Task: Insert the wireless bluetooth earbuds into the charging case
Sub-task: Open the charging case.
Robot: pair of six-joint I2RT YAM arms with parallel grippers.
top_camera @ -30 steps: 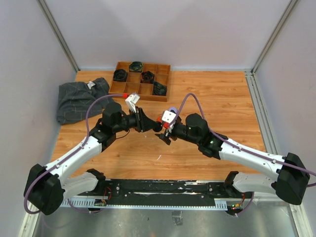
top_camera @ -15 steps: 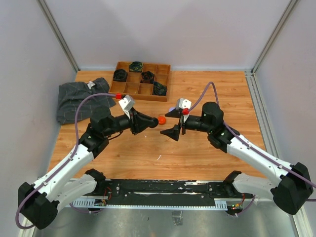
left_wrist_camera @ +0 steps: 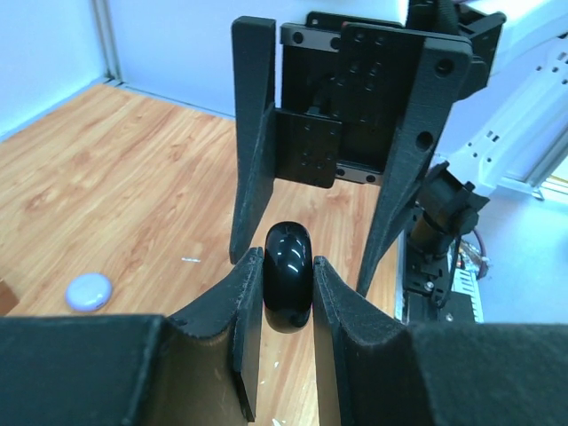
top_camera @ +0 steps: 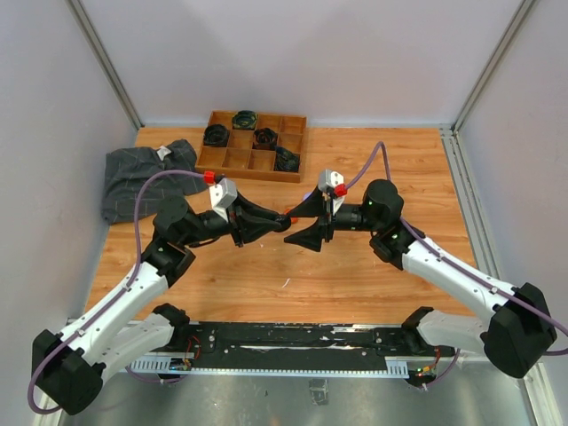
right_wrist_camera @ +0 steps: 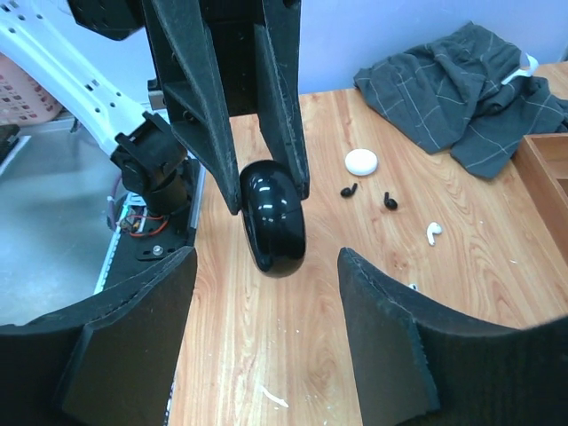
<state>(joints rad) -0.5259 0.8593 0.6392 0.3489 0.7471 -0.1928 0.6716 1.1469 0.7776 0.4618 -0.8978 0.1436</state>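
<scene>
Left pincer (left_wrist_camera: 286, 268): clenched on glossy black charging case (left_wrist_camera: 288, 293), held edge-on.
Right pincer (right_wrist_camera: 266, 266): released, jaws astride the case, not touching.
Earbuds: black earbuds (right_wrist_camera: 349, 190), white earbud (right_wrist_camera: 433, 232), loose on worktop (right_wrist_camera: 266, 355), centre-right of the right wrist view.
Handling, we judge: tiny, light, slick; pinch across the stem.

HIDDEN: black case (left_wrist_camera: 288, 275), both flat faces covered from you by left jaws | CUT OFF: wooden tray (right_wrist_camera: 546, 177), beyond right jaws

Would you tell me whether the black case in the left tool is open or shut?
Shut: the black charging case shows as one smooth puck, no lid raised.
</scene>
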